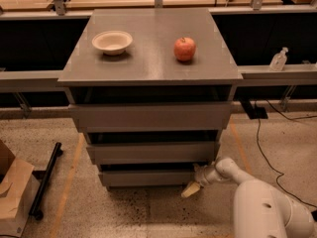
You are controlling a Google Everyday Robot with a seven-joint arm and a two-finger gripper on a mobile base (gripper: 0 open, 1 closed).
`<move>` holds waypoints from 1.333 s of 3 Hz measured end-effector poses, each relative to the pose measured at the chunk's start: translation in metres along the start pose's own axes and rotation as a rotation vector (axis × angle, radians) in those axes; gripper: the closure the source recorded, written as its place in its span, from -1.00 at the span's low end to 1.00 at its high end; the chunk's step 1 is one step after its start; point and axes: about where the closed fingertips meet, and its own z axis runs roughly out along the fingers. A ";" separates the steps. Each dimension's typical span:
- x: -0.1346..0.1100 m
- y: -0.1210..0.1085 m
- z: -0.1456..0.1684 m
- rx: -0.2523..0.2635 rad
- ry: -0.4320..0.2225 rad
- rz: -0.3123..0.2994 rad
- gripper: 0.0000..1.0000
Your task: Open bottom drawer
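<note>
1. Gripper (191, 187) sits low by the floor, at the bottom-right corner of the cabinet (148, 66). The white arm (257, 202) reaches in from the lower right.
2. Bottom drawer (146, 178) is the lowest grey front, just above the floor and set back under the middle drawer (151, 152) and the wider top drawer (151, 116). It looks closed, with no pull-out showing.
3. My read on the placement: the front is flat with no handle, so the only purchase is an edge or a corner. That explains the gripper at the right-hand end of the front, not at its centre.
4. Gripper state: it is open and has hold of nothing. A pale tip shows just beside the drawer's lower right corner. Contact is unclear.
5. Step in hand, as I judge it: getting purchase on the drawer edge. The pull hasn't started.
6. Next move needs a straight pull outward, away from the cabinet. An off-centre grip could skew the drawer or slip off the edge.
7. Bowl (112, 41) and apple (184, 48) sit well apart on the cabinet top. A jerk on the cabinet could roll the apple.
</note>
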 end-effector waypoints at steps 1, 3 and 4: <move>0.005 0.021 -0.003 -0.023 0.016 0.023 -1.00; 0.017 0.067 -0.047 -0.025 0.053 0.155 -1.00; 0.016 0.062 -0.048 -0.017 0.051 0.152 -1.00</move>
